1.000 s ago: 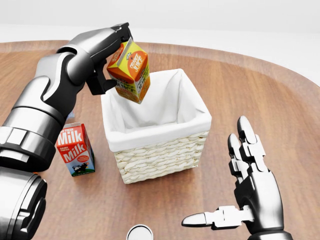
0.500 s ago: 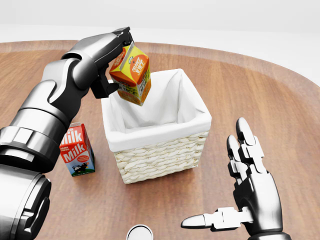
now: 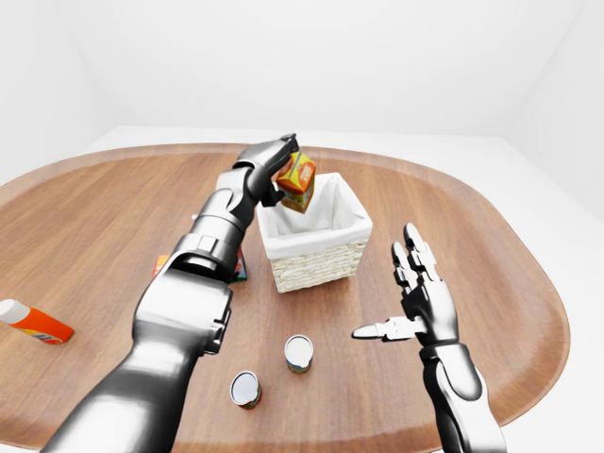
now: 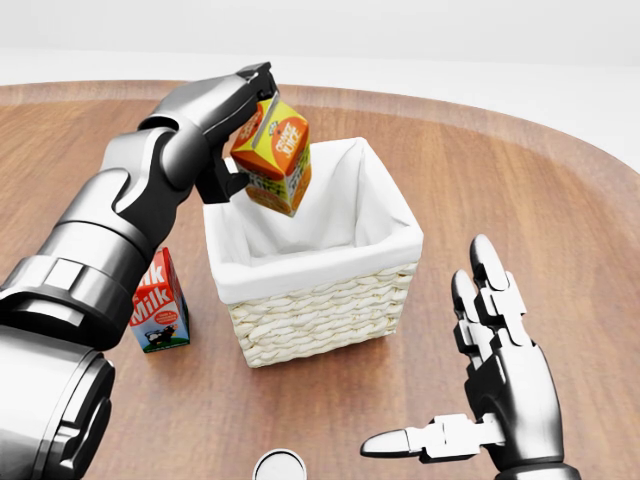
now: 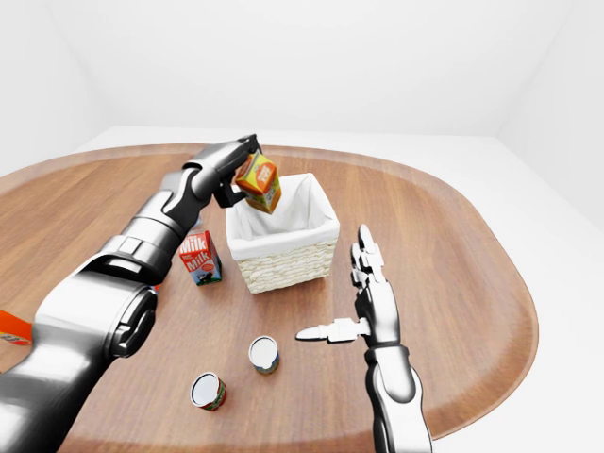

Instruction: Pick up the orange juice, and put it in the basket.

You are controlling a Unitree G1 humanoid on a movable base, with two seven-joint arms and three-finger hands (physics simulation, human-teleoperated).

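Note:
An orange juice carton (image 4: 275, 158) hangs tilted in the air over the upper left part of the wicker basket (image 4: 320, 305), which has a white cloth lining. My left hand (image 4: 238, 125) is shut on the carton's top and left side. My right hand (image 4: 470, 385) stands open at the lower right of the head view, fingers spread, holding nothing and apart from the basket.
A red milk carton (image 4: 155, 300) stands on the wooden table (image 4: 520, 190) left of the basket, partly behind my left forearm. Two small cans (image 5: 264, 354) (image 5: 208, 391) stand below the basket. An orange and white bottle (image 3: 33, 322) lies at far left.
My left hand has carried the juice carton a little to the right, further over the basket's opening. The right hand has barely moved.

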